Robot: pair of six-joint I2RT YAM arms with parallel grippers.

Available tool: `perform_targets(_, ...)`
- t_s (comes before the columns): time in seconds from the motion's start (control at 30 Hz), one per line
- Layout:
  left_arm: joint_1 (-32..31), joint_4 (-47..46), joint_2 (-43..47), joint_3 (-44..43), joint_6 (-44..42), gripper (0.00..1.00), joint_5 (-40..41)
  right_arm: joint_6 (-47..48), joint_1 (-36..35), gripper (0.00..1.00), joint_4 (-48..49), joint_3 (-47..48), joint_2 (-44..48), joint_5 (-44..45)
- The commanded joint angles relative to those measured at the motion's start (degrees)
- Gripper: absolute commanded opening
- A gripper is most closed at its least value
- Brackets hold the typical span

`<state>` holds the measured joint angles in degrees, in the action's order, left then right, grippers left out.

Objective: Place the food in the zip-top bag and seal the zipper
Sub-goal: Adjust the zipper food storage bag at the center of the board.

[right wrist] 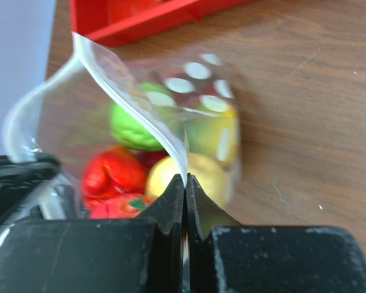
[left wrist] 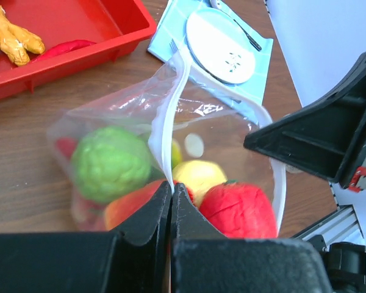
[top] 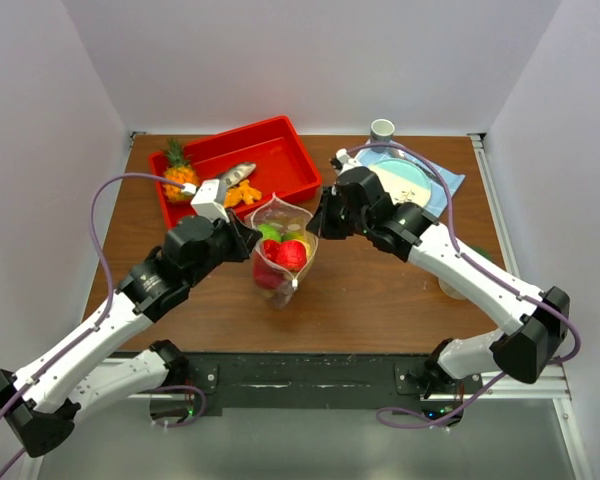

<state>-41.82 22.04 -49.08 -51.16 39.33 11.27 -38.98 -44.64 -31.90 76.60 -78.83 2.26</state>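
The zip-top bag (top: 281, 247) stands mid-table with its mouth spread open, held from both sides. Inside lies the food: a green fruit (left wrist: 110, 162), a yellow one (left wrist: 198, 177) and a red one (left wrist: 241, 211). They show again in the right wrist view as green (right wrist: 134, 126), red (right wrist: 113, 174) and yellow (right wrist: 201, 174) fruits. My left gripper (left wrist: 171, 186) is shut on the zipper (left wrist: 165, 131) at the bag's left rim. My right gripper (right wrist: 185, 178) is shut on the zipper (right wrist: 131, 104) at the right rim. From above, the left gripper (top: 250, 240) and right gripper (top: 321, 216) flank the bag.
A red tray (top: 298, 160) sits behind the bag, with a pineapple (top: 177, 172) and other toy food in it. A plate (top: 401, 181) on a blue cloth and a cup (top: 382, 129) lie at the back right.
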Motion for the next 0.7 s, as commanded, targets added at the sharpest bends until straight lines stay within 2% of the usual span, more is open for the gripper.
perform_targets(0.0, -0.4, -0.9, -1.2, -3.0, -0.9, 0.0, 1.0, 1.7, -0.5, 0.0, 1.1, 1.3, -1.3, 2.2)
perform_targets(0.2, -0.4, 0.6, -1.0, -2.9, -0.7, 0.0, -1.4, 4.6, -0.5, 0.0, -3.4, 10.2, -5.9, 5.6)
perform_targets(0.4, -0.5, 0.1, 1.6, -1.0, 1.3, 0.0, -6.2, 5.4, -0.5, 0.0, -4.9, 17.6, -12.2, 4.7)
perform_targets(0.47, -0.5, 1.0, 2.2, -1.1, 1.0, 0.0, -4.8, 5.7, -0.5, 0.0, -5.0, 19.2, -13.8, 4.3)
perform_targets(0.53, -0.4, 2.6, 2.6, -1.8, 0.7, 0.0, -3.3, 5.7, -0.5, 0.0, -4.1, 19.0, -14.1, 4.2)
perform_targets(0.67, -0.4, 1.8, 2.8, -0.9, 1.4, 0.0, -5.6, 6.3, -0.4, 0.0, -3.3, 16.7, -13.5, 3.8)
